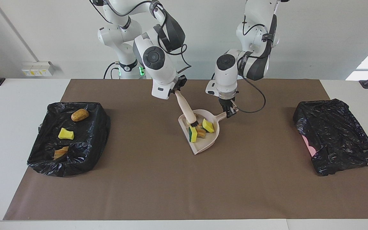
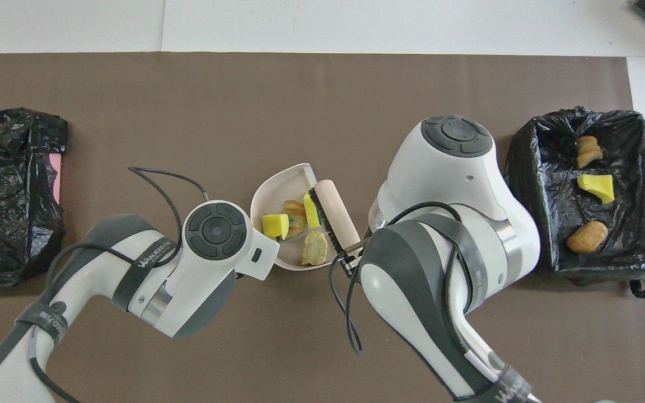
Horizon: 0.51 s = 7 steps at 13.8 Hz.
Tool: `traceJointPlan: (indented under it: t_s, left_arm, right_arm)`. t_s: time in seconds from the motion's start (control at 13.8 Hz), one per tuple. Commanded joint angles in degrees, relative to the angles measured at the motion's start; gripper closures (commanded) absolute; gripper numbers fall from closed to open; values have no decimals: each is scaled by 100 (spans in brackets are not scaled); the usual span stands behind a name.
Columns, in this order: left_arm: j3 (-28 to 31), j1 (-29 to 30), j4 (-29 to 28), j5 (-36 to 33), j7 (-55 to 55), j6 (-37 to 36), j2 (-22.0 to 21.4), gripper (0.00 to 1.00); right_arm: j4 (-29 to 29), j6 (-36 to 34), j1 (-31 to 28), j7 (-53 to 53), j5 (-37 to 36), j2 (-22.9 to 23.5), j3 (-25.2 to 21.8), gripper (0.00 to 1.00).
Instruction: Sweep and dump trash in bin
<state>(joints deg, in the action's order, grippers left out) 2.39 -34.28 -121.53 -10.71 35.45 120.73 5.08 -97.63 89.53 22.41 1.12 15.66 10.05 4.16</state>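
Dustpan (image 1: pixel 203 140), mid-mat: handle clamped by left gripper (image 1: pixel 228 112). Brush (image 1: pixel 185 108), gripped by right gripper (image 1: pixel 175 91), bristles lifted above four trash chunks (image 1: pixel 200 131) inside pan.

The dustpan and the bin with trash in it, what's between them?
Only bare brown mat lies between dustpan and bin; the facing view shows it.

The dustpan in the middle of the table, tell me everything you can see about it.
The dustpan is pale beige, plastic-looking, with a rounded back wall, a flat open lip and a short handle. It sits mid-mat between the two black-lined bins. The left gripper is shut on its handle. Four trash chunks lie inside, yellow and tan. The brush, held by the right gripper, slants down with its bristles raised above the pan.
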Motion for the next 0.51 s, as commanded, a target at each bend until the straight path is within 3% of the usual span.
traceJointPlan:
  t_s: [0.0,0.22,0.44]
  left_arm:
    - [-1,228,-99,43,487,65,-174,100]
    - [-10,430,-63,43,761,74,-209,100]
    - [-10,982,-72,43,1471,39,-341,100]
  right_arm:
    - [-168,-41,-141,344,-423,-179,33,100]
    - [-562,89,-150,959,-441,-398,50,100]
    - [-1483,931,121,1537,-424,-915,94,100]
